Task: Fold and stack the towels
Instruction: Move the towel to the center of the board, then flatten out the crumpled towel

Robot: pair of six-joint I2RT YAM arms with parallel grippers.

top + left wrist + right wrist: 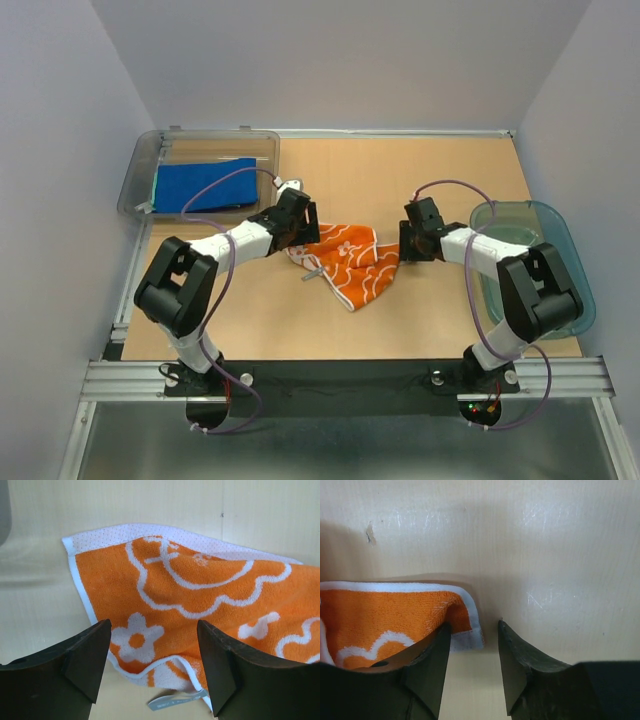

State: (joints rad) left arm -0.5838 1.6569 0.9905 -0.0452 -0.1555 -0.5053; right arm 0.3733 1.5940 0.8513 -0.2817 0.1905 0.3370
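Observation:
An orange towel with white flower prints [345,262] lies crumpled on the wooden table between the two arms. My left gripper [300,228] is at its left end. In the left wrist view the left gripper [152,630] is open, and the towel's [200,595] near hem and a small grey label [177,700] lie between the fingers. My right gripper [406,246] is at the towel's right end. In the right wrist view the right gripper [473,629] has its jaws apart, with the towel's white-edged corner [465,630] just inside the left finger, not pinched. A royal blue towel [205,185] lies flat in the bin.
A clear grey plastic bin [140,180] sits at the back left corner. A teal translucent oval basket [575,290] stands at the right edge, beside the right arm. Bare tabletop [400,180] stretches behind the towel.

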